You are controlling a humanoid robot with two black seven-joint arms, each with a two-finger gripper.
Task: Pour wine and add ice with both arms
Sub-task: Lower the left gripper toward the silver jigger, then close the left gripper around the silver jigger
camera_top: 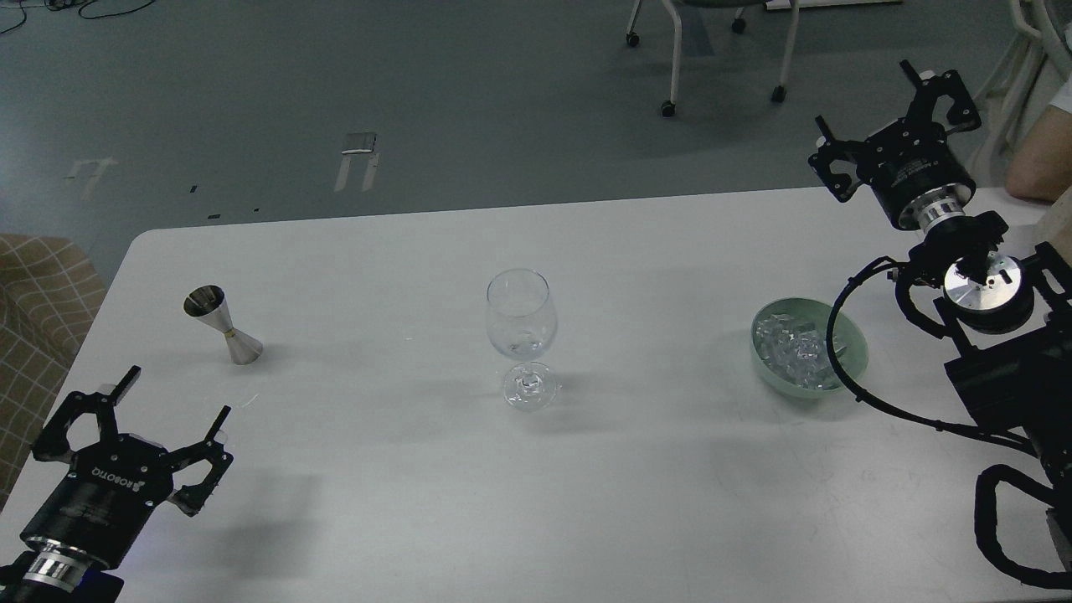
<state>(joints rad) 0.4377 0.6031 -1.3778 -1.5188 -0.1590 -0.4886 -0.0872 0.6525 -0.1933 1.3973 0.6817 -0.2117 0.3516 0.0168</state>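
A clear stemmed glass (521, 335) stands upright at the middle of the white table (402, 494). A steel hourglass-shaped jigger (223, 325) stands at the left; any wine in it cannot be seen. A pale green bowl (850, 342) at the right holds the ice (796, 353), several clear cubes. My left gripper (173, 399) is open and empty over the table's front left, below the jigger. My right gripper (863, 96) is open and empty, raised beyond the table's far right edge, well above the bowl.
A black cable loop (846, 335) of my right arm hangs in front of the bowl's right side. A checked brown seat (38, 310) is left of the table. Chair legs (674, 59) stand on the floor behind. A person's arm (1038, 159) is at the far right.
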